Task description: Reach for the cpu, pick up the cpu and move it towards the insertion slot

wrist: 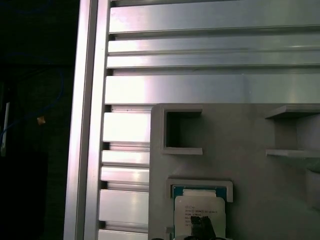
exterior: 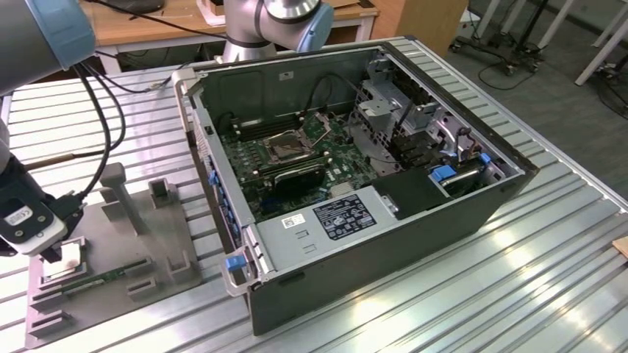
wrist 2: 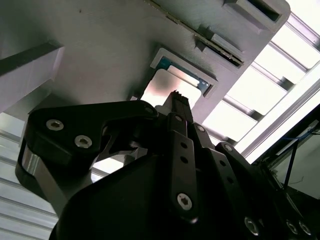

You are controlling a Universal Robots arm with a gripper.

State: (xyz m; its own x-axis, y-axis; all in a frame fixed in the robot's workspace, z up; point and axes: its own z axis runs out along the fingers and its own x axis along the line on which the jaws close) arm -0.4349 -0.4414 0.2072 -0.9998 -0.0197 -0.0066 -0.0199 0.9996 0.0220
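Observation:
The cpu (exterior: pixel 68 257) is a small pale square chip lying in a framed pocket of the grey tray (exterior: pixel 128 235), at the exterior view's left. My gripper (exterior: pixel 49 251) hangs straight over it, its tip right at the chip's edge. In the second wrist view the gripper's dark tip (wrist 2: pixel 176 98) points onto the cpu's shiny face (wrist 2: pixel 167 90). In the first wrist view the cpu (wrist: pixel 199 207) lies in its pocket with the gripper tip (wrist: pixel 201 229) over its near edge. The insertion slot (exterior: pixel 284 145), a metal-framed square socket, sits on the green board inside the open computer case.
The open black computer case (exterior: pixel 393 243) stands to the exterior view's right of the tray on a slatted aluminium table (exterior: pixel 549 294). A green memory stick (exterior: pixel 98 281) lies in the tray near the cpu. Upright grey posts (exterior: pixel 115 191) rise from the tray. Cables hang from the arm.

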